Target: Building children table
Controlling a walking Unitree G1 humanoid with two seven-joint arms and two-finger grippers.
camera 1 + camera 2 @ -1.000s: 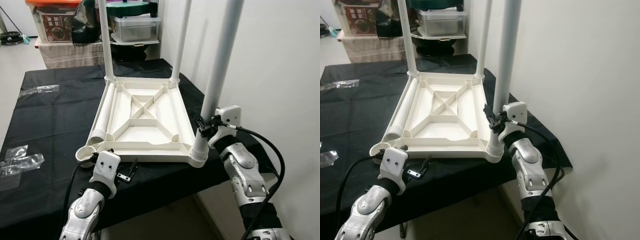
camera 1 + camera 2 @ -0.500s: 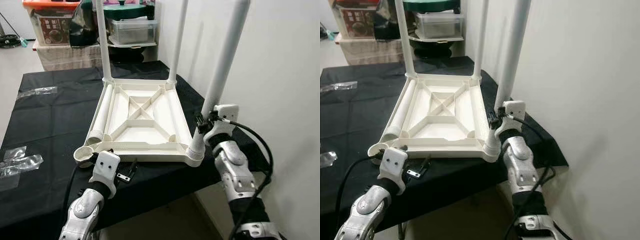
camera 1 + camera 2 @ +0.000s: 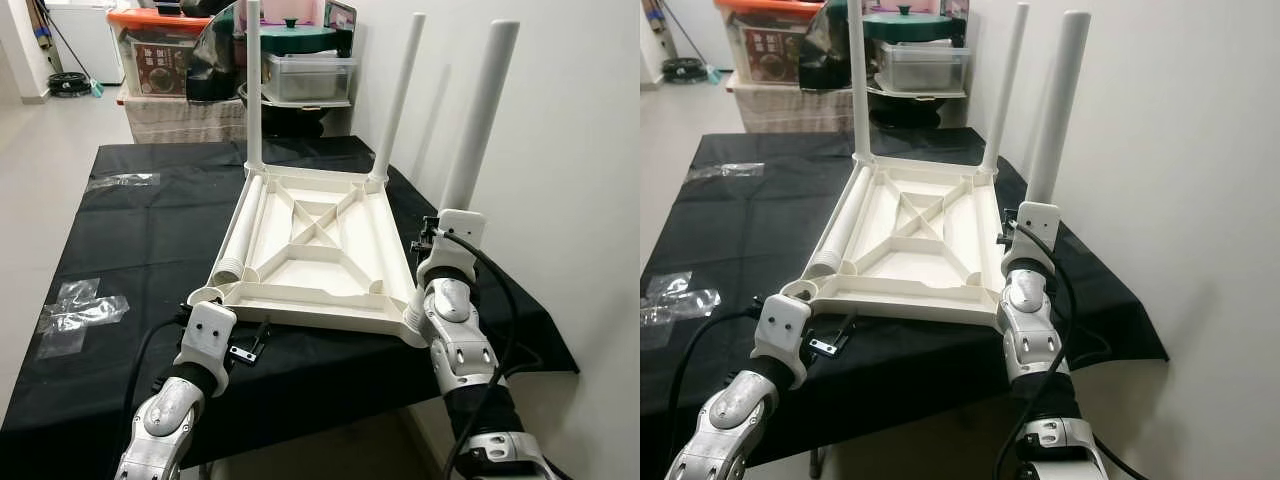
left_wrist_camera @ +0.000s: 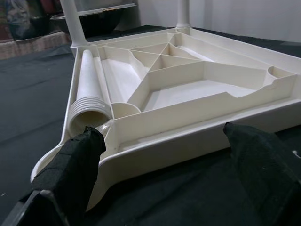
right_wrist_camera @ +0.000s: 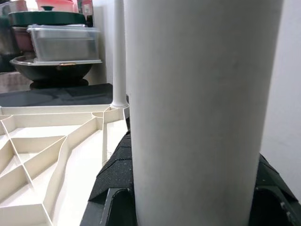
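A: From the head views, where does the build stand?

B: The upturned white tabletop [image 3: 315,250] lies on the black-draped counter [image 3: 130,250]. Three legs stand in their corner sockets: two far legs [image 3: 253,85] [image 3: 397,95] and the near right leg [image 3: 478,125]. The fourth leg [image 3: 240,232] lies loose inside the tabletop along its left edge, and the near left socket [image 3: 205,296] is empty. By my reckoning, three quarters done.

A: And the left wrist view?

B: The left tool [image 4: 164,165] hovers just before the tabletop's near rim, its fingers [image 4: 75,165] spread wide and holding nothing. The loose leg's ribbed end [image 4: 89,113] points toward it.

A: The right wrist view?

B: The right tool [image 5: 188,188] is clamped around the near right leg [image 5: 197,94], a black pad [image 5: 115,172] pressed against it.

A: What remains?

B: Probably seating that leg fully, then fitting the fourth and turning the table upright.
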